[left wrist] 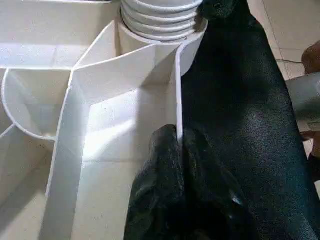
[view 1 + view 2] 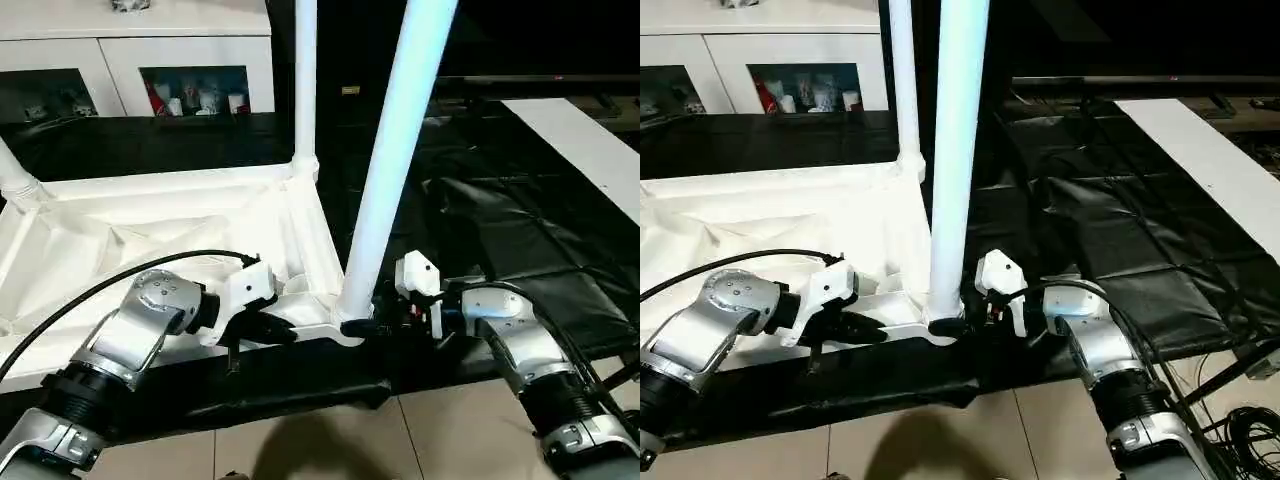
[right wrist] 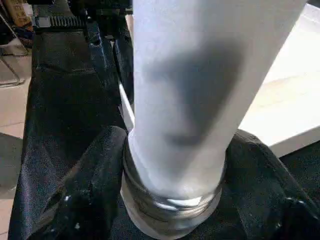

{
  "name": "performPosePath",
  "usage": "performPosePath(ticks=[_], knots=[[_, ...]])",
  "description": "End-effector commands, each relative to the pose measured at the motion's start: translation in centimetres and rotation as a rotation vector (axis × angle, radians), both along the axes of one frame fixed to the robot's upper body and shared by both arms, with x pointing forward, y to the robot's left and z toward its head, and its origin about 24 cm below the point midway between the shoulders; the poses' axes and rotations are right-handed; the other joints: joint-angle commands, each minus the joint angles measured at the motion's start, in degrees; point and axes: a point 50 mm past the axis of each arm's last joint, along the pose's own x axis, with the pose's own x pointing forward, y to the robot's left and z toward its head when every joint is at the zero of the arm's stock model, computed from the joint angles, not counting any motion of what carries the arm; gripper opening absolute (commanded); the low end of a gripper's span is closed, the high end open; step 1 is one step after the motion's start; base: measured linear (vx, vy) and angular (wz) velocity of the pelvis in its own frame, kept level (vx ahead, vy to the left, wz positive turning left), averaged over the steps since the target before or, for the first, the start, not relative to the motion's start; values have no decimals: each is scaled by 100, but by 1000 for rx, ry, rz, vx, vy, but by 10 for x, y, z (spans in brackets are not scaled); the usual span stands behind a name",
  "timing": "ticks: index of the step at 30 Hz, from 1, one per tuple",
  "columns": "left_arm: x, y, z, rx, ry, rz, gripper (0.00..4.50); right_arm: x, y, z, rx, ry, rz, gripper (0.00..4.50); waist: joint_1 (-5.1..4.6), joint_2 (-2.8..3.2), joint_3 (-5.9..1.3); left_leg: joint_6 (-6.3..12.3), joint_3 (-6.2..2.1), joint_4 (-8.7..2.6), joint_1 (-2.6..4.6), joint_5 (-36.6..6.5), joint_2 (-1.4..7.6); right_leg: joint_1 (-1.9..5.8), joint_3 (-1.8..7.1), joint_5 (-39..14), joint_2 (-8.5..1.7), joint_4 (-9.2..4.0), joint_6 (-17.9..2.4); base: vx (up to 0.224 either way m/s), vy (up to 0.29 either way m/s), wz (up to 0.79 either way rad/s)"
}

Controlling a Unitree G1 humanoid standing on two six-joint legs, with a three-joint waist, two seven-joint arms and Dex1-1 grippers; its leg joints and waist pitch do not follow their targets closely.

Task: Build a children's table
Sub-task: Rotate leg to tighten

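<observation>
The children's table lies upside down on a black cloth, its white ribbed underside (image 2: 150,230) facing up. A near leg (image 2: 390,150) stands in the front corner socket, and a far leg (image 2: 305,80) stands in the back corner. A third leg (image 2: 15,180) leans at the left edge. My left gripper (image 2: 285,333) is shut on the thin front rim wall (image 1: 178,100) beside the near socket. My right gripper (image 2: 360,327) sits at the base of the near leg (image 3: 190,100), with its black fingers (image 3: 95,170) pressed against both sides just above the threaded end.
A white cabinet with glass doors (image 2: 130,60) stands behind the table. The black cloth (image 2: 500,230) spreads to the right, where a white board (image 2: 590,140) lies. Tiled floor (image 2: 330,440) shows in front, with cables (image 2: 1240,430) at the right.
</observation>
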Motion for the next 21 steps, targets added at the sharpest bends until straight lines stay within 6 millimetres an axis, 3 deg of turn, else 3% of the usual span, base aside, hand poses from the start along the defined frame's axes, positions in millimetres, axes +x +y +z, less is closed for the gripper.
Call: performPosePath(ticks=[1,4,6,11,13,14,15,17,18,20,21], knots=[[-4,-4,-1,-1,22,-51,0,0,1,0,0,7,14,263,-21,44,-340,106,30,-426,73,-1676,74,273,134,-1296,-147,-345,-1322,0,0,0],[-3,-5,-4,-3,32,-14,0,0,2,-4,10,16,-24,262,-25,67,-343,96,33,-423,78,-1662,71,272,135,-1219,-143,-339,-1350,0,0,0],[5,-7,-8,-5,6,69,0,6,2,-10,9,28,-150,262,-43,85,-324,47,37,-427,77,-1753,61,261,138,-1311,-140,-356,-1354,0,0,0],[23,-19,-15,1,-53,251,0,18,6,-26,-35,46,-417,261,-112,93,-291,-234,-30,-459,135,-2470,35,214,111,-2519,-155,-473,-963,0,0,0],[25,-21,-15,2,-56,266,0,19,7,-28,-36,50,-448,261,-153,79,-293,-216,-47,-465,123,-2570,32,220,97,-2631,-151,-496,-879,0,0,0],[28,-26,-16,-2,-60,300,0,22,10,-31,-33,59,-522,261,-159,82,-291,-201,-53,-468,116,-2593,33,221,93,-2648,-154,-501,-864,0,0,0],[34,-33,-17,-6,-65,352,0,28,13,-33,-27,62,-636,261,-193,100,-272,-201,-35,-452,126,-2675,16,155,102,-2804,-154,-531,-836,0,0,0],[40,-39,-18,-11,-69,401,0,33,15,-35,-27,67,-738,261,-214,86,-278,-241,-53,-447,143,-2693,0,162,77,-3061,-159,-568,-744,0,0,0],[47,-48,-18,-10,-82,457,0,39,21,-36,-17,84,-855,261,-211,85,-284,-240,-72,-456,128,-2709,0,185,54,-3152,-159,-578,-681,0,0,0],[52,-54,-18,-11,-90,492,0,43,27,-36,-9,96,-919,261,-225,99,-280,-258,-70,-435,174,-2815,-17,124,42,-3327,-156,-617,-616,0,0,0],[57,-60,-18,-6,-105,510,0,46,40,-32,19,92,-912,261,-238,93,-284,-226,-70,-435,154,-2812,-25,142,29,-3337,-154,-631,-578,0,0,0]])
